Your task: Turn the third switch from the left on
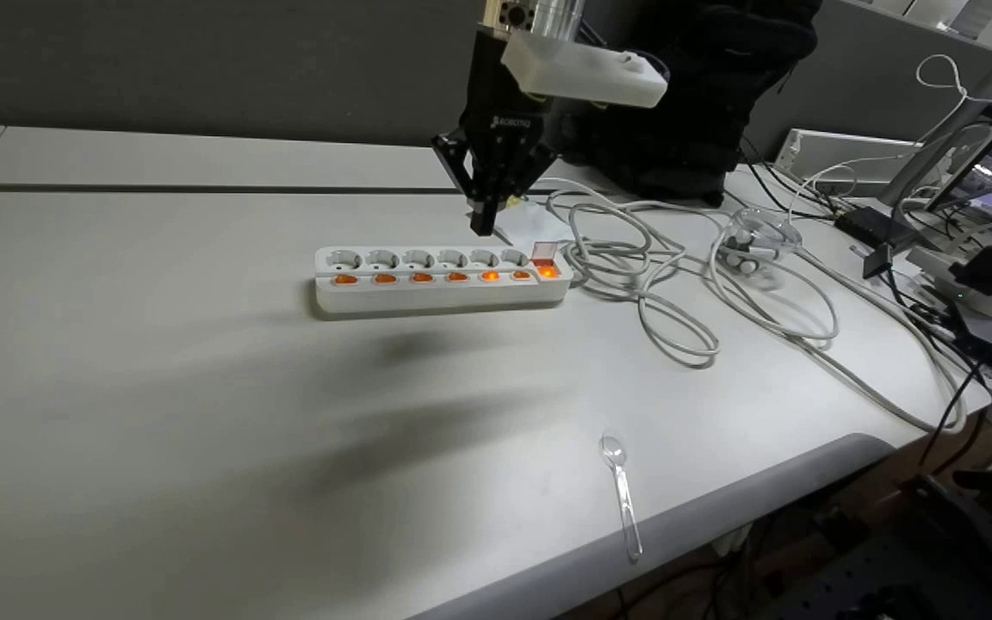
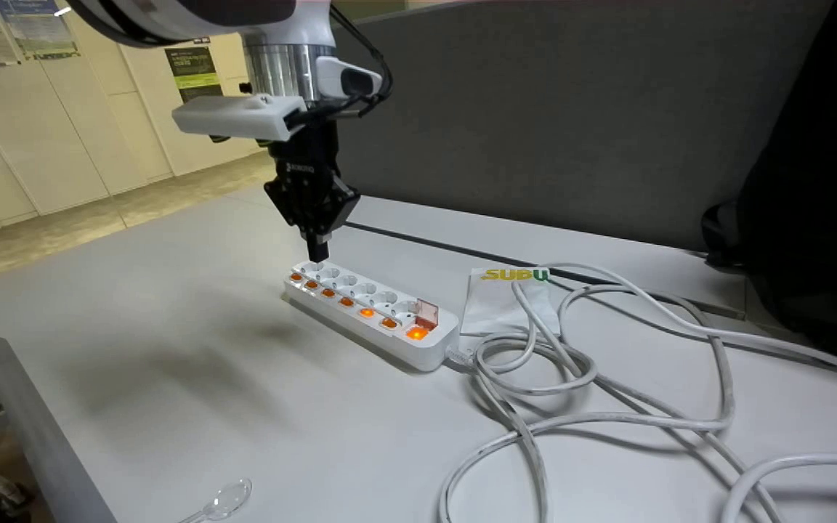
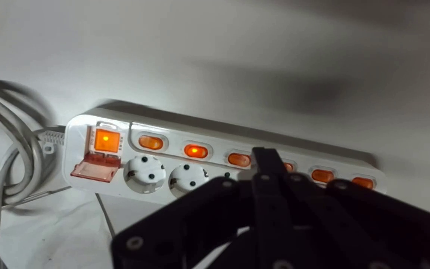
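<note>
With a pressed-together gripper (image 1: pixel 482 222) above the white power strip (image 1: pixel 442 299), push rather than grasp its unlit third switch (image 1: pixel 422 278) from the left, probably slick and stiffly sprung, at the raised end, hard to tell behind the fingertips (image 3: pixel 260 160).

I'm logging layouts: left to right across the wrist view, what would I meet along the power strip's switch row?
Glowing square switch, dim oval switch, glowing oval switch, second dim oval switch, partly hidden oval switch, penultimate oval switch, last oval switch.
</note>
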You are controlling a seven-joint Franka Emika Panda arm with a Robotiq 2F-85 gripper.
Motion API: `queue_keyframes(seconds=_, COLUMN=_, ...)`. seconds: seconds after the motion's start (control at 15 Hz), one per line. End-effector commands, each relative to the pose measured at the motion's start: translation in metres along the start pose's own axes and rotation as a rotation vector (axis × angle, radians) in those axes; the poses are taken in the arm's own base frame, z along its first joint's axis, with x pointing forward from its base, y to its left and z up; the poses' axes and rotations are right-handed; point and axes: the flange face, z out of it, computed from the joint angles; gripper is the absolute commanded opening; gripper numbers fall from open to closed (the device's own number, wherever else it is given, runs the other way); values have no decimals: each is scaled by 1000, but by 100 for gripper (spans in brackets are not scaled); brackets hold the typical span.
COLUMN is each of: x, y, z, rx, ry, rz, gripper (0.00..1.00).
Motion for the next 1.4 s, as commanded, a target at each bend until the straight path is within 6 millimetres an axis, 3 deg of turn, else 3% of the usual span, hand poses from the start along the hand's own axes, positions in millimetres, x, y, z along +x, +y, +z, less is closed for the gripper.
queue_keyframes(seconds=0.0, x=20, y=-9, z=8, rx=16, ry=-9, rz=-12, gripper=0)
queue_keyframes(seconds=0.6, x=32, y=-39, z=35, rx=-24, ry=10, rz=-54, gripper=0)
queue_keyframes(seconds=1.33, x=32, y=-32, z=57, rx=-76, ry=-14, rz=-68, gripper=0)
